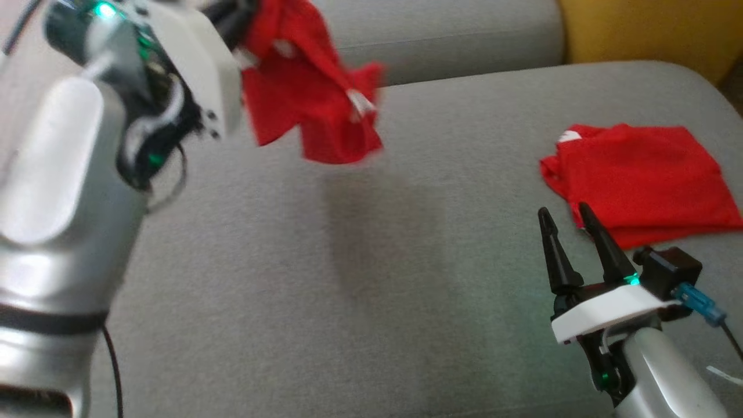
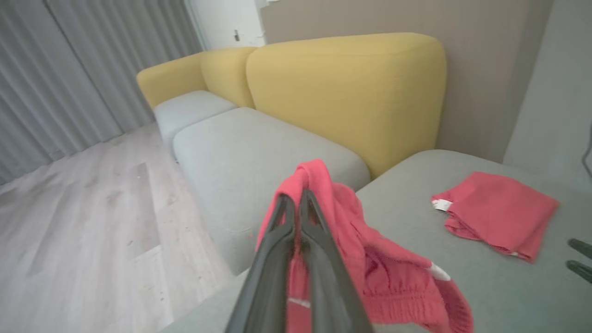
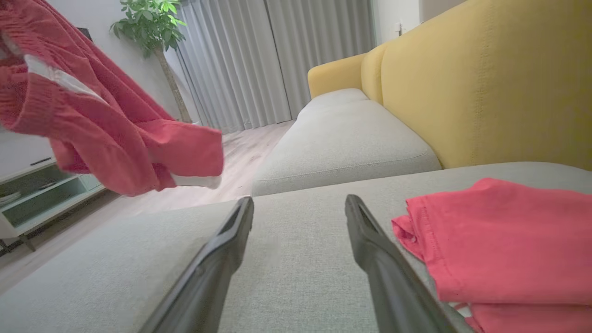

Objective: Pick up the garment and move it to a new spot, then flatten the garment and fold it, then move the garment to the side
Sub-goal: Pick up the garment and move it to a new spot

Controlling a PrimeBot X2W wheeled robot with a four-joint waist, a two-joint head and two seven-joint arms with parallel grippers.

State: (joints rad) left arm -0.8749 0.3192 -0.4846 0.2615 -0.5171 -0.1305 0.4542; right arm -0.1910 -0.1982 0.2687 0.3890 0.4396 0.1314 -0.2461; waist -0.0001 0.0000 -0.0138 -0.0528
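Observation:
A red garment (image 1: 313,98) with white stripes hangs crumpled in the air over the far left of the grey seat cushion (image 1: 348,290). My left gripper (image 1: 241,17) is shut on its top, largely hidden by the arm. In the left wrist view the closed fingers (image 2: 293,199) pinch the red cloth (image 2: 370,263), which drapes to their right. From the right wrist the hanging garment (image 3: 106,125) shows at upper left. My right gripper (image 1: 563,212) stands open and holds nothing, low over the cushion at the lower right, its fingers (image 3: 231,240) wide apart.
A second red garment (image 1: 638,174) lies folded on the cushion's right side, just beyond my right gripper. Yellow backrests (image 2: 347,92) rise behind the grey seats. Wooden floor (image 2: 92,222), curtains, a potted plant (image 3: 148,23) and a low shelf unit (image 3: 37,194) lie past the sofa.

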